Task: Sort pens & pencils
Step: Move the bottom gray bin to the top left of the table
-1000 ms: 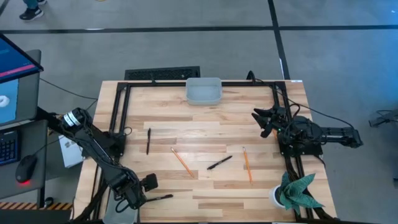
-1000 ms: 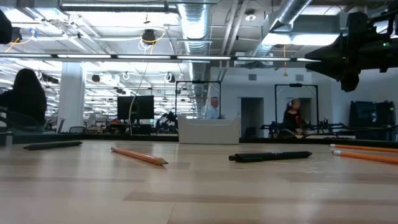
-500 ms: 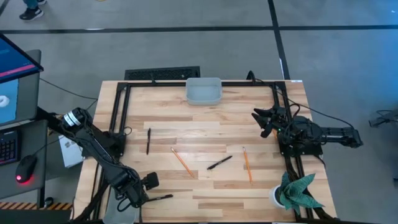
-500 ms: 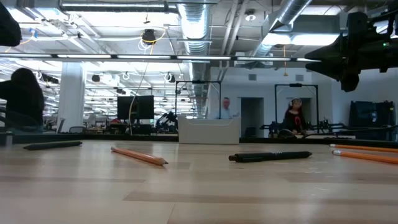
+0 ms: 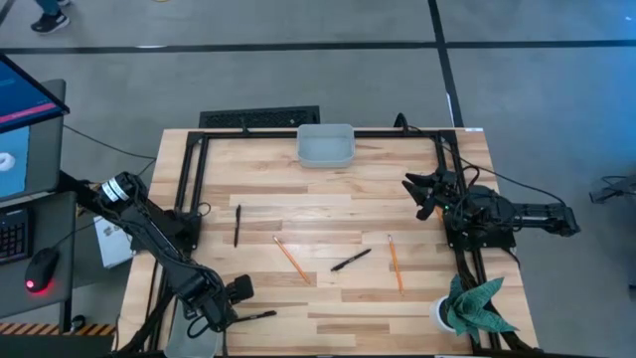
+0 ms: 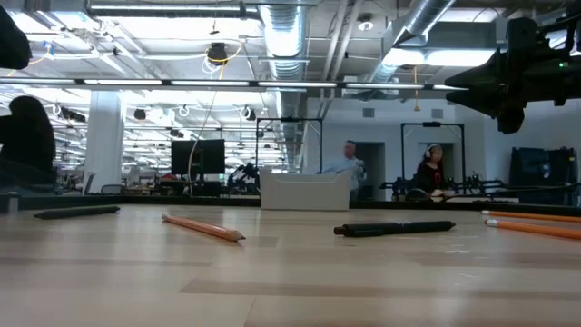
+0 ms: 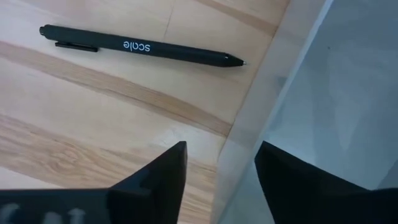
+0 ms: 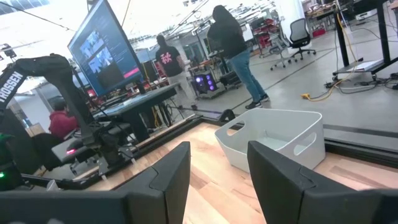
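Wooden table [image 5: 328, 189]; scattered pens [image 5: 350, 261], pencils [image 5: 290, 257]

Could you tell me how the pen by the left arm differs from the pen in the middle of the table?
The pen by the left arm lies at the table's front-left edge, just ahead of the left tool; the middle pen lies between the two orange pencils, away from both arms. The first lies nearly level across the table, the second slants more. Both are thin, black and lie flat, unheld.
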